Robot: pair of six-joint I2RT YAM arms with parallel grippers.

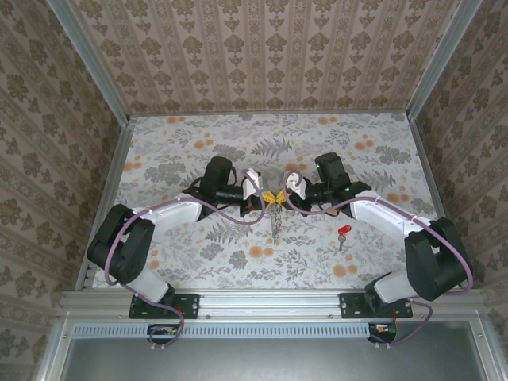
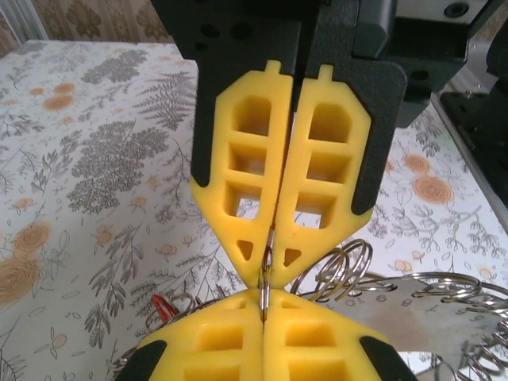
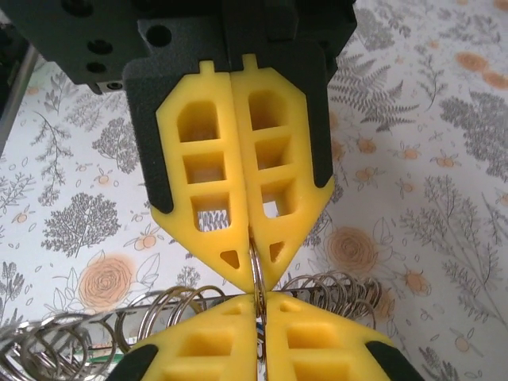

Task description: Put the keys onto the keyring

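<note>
Both pincers are pinched tight on the keyring (image 3: pixel 171 313). The left gripper (image 2: pixel 267 274) has its yellow fingers shut on one thin wire of it. The right gripper (image 3: pixel 255 274) is shut on the same wire, tip to tip with the left one. At the pinch the keyring is lifted off the table (image 1: pixel 198 151), and its silver loops trail away from there. A red key (image 1: pixel 343 232) lies flat on the table, off to the right of the keyring and well apart from it. No pincer holds it.

What could go wrong? The wire is very thin and smooth. I think it can slip out of the fingers if one arm pulls or twists too hard. Then the keyring drops, and the loops may land in a tangle.

The two pincers are so close together at the keyring that they can bump each other if either one moves in. If they pull away from each other, the keyring may bend or spring out with a snap.

Both pincers are busy with the keyring, so one has to let go to fetch the red key. With just one grip, the keyring may swing or turn, and the gap for the key may end up on the wrong side. The key is tiny too, so it is easy to miss it or push it farther from the keyring.
</note>
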